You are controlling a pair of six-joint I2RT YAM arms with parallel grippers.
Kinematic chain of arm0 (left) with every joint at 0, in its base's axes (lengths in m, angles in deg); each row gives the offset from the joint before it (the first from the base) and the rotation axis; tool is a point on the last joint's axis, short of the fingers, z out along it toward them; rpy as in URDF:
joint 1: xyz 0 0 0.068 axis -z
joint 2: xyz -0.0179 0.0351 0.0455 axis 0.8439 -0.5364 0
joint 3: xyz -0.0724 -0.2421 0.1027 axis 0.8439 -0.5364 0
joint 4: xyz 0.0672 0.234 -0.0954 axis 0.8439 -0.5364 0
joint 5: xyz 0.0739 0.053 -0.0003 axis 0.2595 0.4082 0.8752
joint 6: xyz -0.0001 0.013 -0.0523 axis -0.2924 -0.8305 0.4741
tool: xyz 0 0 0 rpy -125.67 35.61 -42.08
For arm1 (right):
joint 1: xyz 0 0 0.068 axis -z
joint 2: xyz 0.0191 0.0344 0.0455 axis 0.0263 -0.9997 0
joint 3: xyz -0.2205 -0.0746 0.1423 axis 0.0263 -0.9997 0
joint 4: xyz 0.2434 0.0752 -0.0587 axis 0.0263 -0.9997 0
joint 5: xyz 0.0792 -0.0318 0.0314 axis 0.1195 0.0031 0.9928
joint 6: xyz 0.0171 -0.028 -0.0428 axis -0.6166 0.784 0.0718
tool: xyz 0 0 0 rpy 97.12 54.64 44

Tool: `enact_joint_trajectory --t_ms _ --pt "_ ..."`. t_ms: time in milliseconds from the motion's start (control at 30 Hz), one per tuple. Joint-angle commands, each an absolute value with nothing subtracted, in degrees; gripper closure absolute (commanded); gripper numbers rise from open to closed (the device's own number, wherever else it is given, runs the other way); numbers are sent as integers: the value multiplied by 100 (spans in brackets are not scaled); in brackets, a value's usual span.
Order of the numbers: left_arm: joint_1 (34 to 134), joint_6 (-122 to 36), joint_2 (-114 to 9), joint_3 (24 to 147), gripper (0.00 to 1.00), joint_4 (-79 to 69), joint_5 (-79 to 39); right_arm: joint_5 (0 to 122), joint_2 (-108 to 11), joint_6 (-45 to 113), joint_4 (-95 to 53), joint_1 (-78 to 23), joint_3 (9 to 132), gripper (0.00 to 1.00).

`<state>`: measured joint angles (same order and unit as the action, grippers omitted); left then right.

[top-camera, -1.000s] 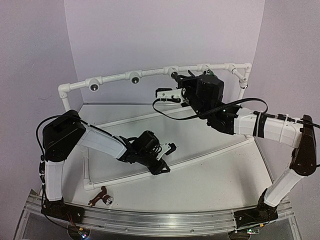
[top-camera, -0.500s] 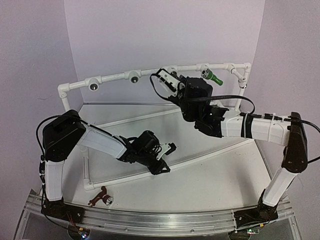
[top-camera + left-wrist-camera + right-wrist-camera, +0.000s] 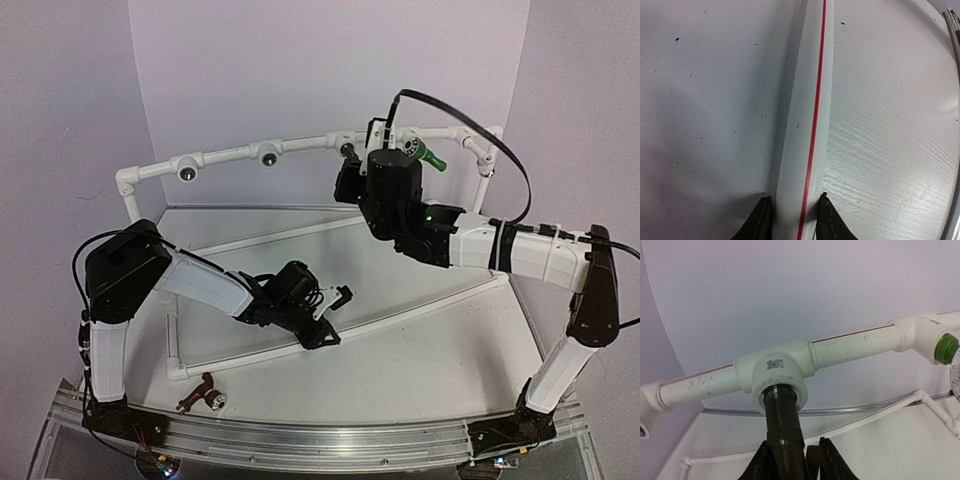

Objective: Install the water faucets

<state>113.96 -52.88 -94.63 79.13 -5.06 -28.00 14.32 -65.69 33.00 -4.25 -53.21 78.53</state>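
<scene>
The right wrist view shows the black faucet (image 3: 785,430) clamped in the right gripper (image 3: 795,460), its long axis running straight into the tee socket (image 3: 777,372). The left gripper (image 3: 794,222) pinches a red-striped pipe (image 3: 807,125) on the white table (image 3: 430,350), which has lilac walls around it. The green faucet (image 3: 428,155) juts out beside it, and the reddish-brown faucet (image 3: 203,393) lies at the table's near edge.

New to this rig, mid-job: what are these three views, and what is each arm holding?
Two robot arms stand at the near edge of the table. One view looks down on both; the others come from a camera on each wrist. The left tool grips a red-striped white pipe lying on the table. The right tool holds the black faucet, its end in a tee socket of the raised rail. A green faucet sits in the next socket; a reddish-brown faucet lies loose near the left base.
</scene>
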Motion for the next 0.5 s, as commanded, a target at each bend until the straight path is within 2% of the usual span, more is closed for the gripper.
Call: enact_joint_trajectory --t_ms 0,100,267,333,367,467 --pt "11504 -4652 -10213 7520 93 -2077 -2843 1550 -6507 -683 481 -5301 8225 100" --pt "11504 -4652 -10192 7520 93 -2073 -2851 1876 -6593 -1114 632 -5272 8341 100" --pt "11504 -4652 -10207 7505 93 -2077 -2826 2109 -6508 -838 691 -5272 8259 100" --pt "11504 -4652 -10206 7510 93 -2082 -2831 2249 -6389 -580 697 -5271 8093 93" --pt "11504 -4652 -10199 7512 93 -2076 -2839 2334 -6288 -363 688 -5268 7963 86" --pt "11503 -4652 -10186 7506 93 -2077 -2830 2643 -6001 325 345 -5282 7748 58"
